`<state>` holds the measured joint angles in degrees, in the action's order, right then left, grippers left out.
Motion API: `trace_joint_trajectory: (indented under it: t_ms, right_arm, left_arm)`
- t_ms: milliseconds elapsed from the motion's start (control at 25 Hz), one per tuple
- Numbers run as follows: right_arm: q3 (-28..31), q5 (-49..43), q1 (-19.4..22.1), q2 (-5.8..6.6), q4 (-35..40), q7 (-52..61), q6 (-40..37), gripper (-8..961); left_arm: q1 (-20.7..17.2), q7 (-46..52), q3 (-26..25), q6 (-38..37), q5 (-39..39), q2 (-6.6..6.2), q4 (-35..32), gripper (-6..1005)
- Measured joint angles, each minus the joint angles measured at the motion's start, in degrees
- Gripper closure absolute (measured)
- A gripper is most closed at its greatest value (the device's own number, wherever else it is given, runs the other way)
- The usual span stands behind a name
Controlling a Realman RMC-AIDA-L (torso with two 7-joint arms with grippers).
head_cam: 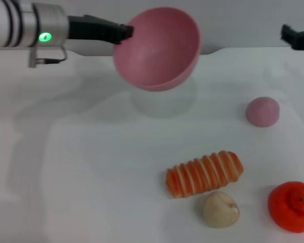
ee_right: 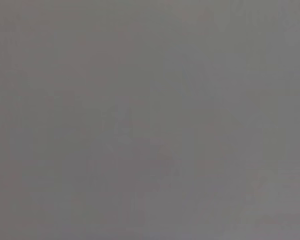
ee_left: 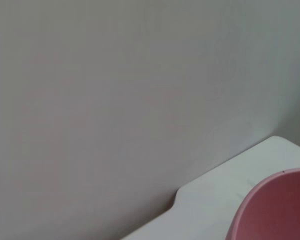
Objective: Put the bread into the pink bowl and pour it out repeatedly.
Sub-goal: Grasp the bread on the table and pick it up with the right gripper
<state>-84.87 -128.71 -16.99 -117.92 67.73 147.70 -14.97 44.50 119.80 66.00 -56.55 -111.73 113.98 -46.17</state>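
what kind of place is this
Probably a robot test bench, not a real kitchen: a bare white table against a plain wall, toy food such as a ridged orange-brown bread loaf, and a glossy pink plastic bowl held aloft by the left claw.

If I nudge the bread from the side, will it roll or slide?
The bread is a ridged, rounded loaf lying flat, so it would probably roll across its length rather than slide. It may bump the beige lump touching it.
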Motion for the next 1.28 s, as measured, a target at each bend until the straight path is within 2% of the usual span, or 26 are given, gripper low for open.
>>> trace_joint_trajectory:
  t_ms: [160, 280, 440, 520, 600, 760, 840, 1280]
  right_arm:
    - [6.18, -0.06, -2.02, 0.39, 4.37, -4.28, -17.09, 386]
    - [10.47, -0.74, -3.86, 0.81, 9.28, -7.34, -32.13, 390]
    - [13.71, -5.71, -9.13, 1.78, 13.58, -7.92, -53.43, 396]
    - [13.83, -9.56, -12.09, 1.62, 14.27, -8.09, -60.67, 398]
    - [13.18, -13.11, -14.76, 0.96, 14.1, -8.78, -66.07, 401]
    - [12.12, -16.58, -18.87, -0.44, 11.38, -11.24, -72.03, 406]
    - [10.33, -16.62, -20.05, -0.64, 9.23, -12.36, -72.62, 409]
    - [-1.47, -12.64, -21.52, -1.01, -0.15, -15.56, -64.86, 423]
  left_arm:
    - [-1.11, 1.57, -4.16, -5.04, -2.27, -1.61, -0.19, 879]
    - [-1.48, 2.64, -5.7, -7.09, -4.19, -2.22, -0.58, 878]
    - [-1.82, 4.91, -6.29, -8.65, -7.85, -2.65, -1.31, 878]
    - [-2.24, 5.24, -6.35, -8.87, -8.52, -2.71, -1.48, 878]
    - [-2.44, 5.24, -6.37, -8.94, -8.56, -2.72, -1.48, 877]
    - [-2.86, 5.26, -6.42, -9.18, -8.62, -2.73, -1.48, 877]
    - [-3.06, 5.26, -6.44, -9.2, -8.64, -2.66, -1.48, 877]
    - [-3.93, 5.22, -6.51, -9.02, -8.7, -1.91, -1.46, 876]
